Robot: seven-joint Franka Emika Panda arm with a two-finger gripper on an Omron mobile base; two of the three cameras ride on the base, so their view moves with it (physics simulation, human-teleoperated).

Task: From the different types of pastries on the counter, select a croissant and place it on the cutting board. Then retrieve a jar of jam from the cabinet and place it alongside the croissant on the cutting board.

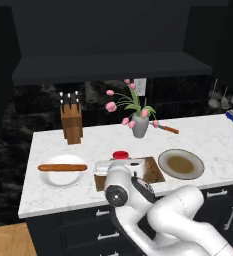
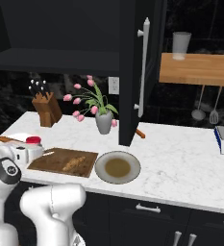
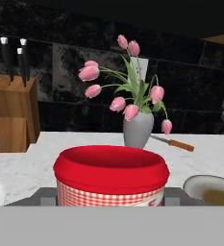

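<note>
Gripper clamped on jar of jam, low over left end of cutting board on counter. Croissant lies on board, right of jar, apart. Baguette on white plate left; grey-brown plate right; tulip vase behind.

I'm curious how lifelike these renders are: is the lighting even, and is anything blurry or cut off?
Left base view: the cabinet is nearly black, the counter evenly bright, with hardly any shadows. Right base view: soft and pixelated, no glare. Hand view: the jar of jam looms large and sharp, its lower part cut off.
</note>
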